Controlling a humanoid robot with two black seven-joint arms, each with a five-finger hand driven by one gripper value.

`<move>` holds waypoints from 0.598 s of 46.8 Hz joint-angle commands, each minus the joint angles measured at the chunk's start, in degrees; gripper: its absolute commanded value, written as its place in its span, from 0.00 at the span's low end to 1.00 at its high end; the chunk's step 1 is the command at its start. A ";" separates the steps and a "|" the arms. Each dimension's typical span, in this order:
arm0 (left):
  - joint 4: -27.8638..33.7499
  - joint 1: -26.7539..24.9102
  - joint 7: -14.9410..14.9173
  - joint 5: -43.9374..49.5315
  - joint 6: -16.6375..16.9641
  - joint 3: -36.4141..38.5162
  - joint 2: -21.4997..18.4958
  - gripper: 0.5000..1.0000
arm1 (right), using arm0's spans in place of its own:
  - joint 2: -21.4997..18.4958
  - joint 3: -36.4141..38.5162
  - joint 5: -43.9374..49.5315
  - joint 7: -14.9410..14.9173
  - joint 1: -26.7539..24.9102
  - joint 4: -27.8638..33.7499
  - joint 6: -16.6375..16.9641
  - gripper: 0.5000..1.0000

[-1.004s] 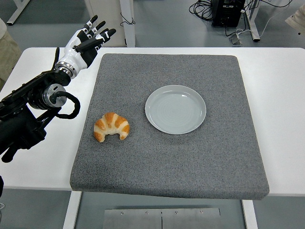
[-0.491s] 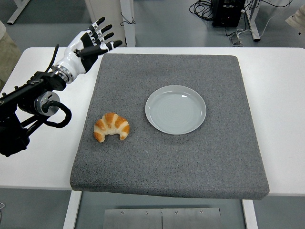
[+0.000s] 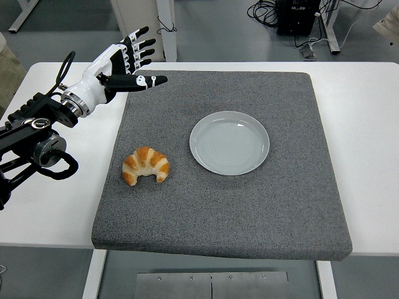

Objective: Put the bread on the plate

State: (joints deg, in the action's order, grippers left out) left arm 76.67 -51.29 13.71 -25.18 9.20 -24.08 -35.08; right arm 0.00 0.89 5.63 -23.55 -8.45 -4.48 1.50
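Table [image 3: 368, 137] carries a grey mat [image 3: 249, 205]; on it you see an empty plate [image 3: 229, 142], the bread [image 3: 146, 165] left of it, apart; your left hand [image 3: 121, 62] hovers empty, fingers spread; no writing legible

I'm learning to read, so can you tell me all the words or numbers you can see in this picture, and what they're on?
There are none to read here.
The croissant, the plate, the grey mat and the white table are all plain, with no print on them.
The left hand has small white marks on its fingers, but they are not letters or numbers.
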 commanded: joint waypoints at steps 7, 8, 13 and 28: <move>4.80 -0.13 -0.70 -5.39 0.03 3.86 -5.08 0.94 | 0.00 0.07 0.00 0.00 0.02 0.00 0.00 1.00; 5.32 -0.13 -0.96 -6.19 0.03 4.13 -5.52 0.94 | 0.00 0.07 0.00 0.00 0.02 0.00 0.00 1.00; 7.96 -0.04 -2.37 -10.14 0.03 5.45 -7.89 0.94 | 0.00 -0.01 0.00 0.00 0.02 0.00 0.00 1.00; 12.89 -0.30 -3.07 -18.31 -0.58 10.45 -13.60 0.94 | 0.00 -0.01 0.00 0.00 0.02 0.00 0.00 1.00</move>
State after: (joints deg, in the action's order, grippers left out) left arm 89.26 -51.42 10.79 -41.07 8.72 -14.75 -47.92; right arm 0.00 0.90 5.62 -23.56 -8.43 -4.48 1.49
